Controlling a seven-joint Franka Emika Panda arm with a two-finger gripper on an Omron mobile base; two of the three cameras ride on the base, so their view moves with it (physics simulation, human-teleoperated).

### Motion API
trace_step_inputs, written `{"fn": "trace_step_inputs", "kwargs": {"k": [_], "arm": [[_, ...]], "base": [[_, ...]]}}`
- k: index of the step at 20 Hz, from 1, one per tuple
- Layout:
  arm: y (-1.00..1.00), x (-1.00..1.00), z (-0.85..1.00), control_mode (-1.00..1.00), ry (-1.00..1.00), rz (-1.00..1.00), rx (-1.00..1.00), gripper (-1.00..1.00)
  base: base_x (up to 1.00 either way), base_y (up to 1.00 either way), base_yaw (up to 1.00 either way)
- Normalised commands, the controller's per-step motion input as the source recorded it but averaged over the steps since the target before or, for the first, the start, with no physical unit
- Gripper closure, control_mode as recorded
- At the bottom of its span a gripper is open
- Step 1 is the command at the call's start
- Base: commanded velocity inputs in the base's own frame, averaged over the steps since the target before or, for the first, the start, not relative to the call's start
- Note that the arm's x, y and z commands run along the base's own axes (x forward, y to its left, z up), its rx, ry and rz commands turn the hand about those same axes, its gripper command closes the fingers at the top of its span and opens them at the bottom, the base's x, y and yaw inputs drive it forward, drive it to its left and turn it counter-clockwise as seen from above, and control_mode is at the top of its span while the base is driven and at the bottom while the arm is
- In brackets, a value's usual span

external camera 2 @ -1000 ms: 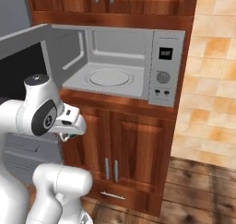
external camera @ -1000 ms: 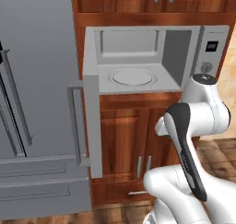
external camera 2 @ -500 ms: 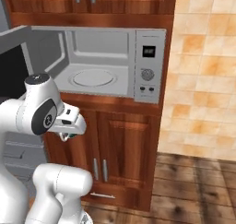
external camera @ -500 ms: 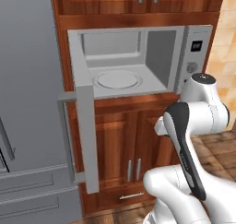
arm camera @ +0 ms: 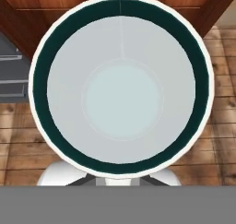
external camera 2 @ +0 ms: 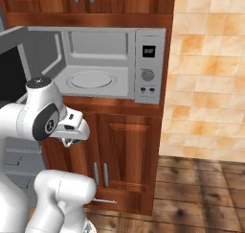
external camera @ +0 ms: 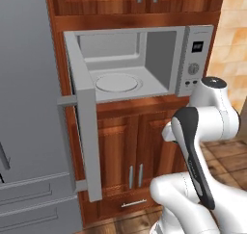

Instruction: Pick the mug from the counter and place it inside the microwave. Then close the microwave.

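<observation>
Below the open microwave [external camera: 140,69] — end effector [external camera 2: 72,140] clamped on the mug [arm camera: 120,85]

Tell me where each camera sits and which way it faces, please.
Left base view: behind the arm, left; faces the open microwave and fridge.
Right base view: behind the arm, right; faces the microwave and tiled wall.
Hand view: on the hand, looking into the mug.
Both base views share the microwave.

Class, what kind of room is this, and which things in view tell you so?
Most likely a home kitchen: a built-in microwave with its door open, wooden cabinets beneath it, and a tall grey fridge alongside.
</observation>
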Motion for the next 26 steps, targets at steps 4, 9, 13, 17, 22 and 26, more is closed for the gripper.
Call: {"fn": "trace_step_inputs", "kwargs": {"k": [4, 9, 13, 17, 22, 26], "arm": [[0.0, 0.0, 0.0, 1.0, 0.0, 0.0, 0.0, 1.0], [0.0, 0.0, 0.0, 1.0, 0.0, 0.0, 0.0, 1.0], [0.0, 0.0, 0.0, 1.0, 0.0, 0.0, 0.0, 1.0], [0.0, 0.0, 0.0, 1.0, 0.0, 0.0, 0.0, 1.0], [0.0, 0.0, 0.0, 1.0, 0.0, 0.0, 0.0, 1.0], [0.0, 0.0, 0.0, 1.0, 0.0, 0.0, 0.0, 1.0]], "base": [[-0.19, 0.23, 0.0], [-0.04, 0.16, 0.1], [0.0, 0.0, 0.03], [0.0, 0.0, 0.0], [0.0, 0.0, 0.0], [0.0, 0.0, 0.0]]}}
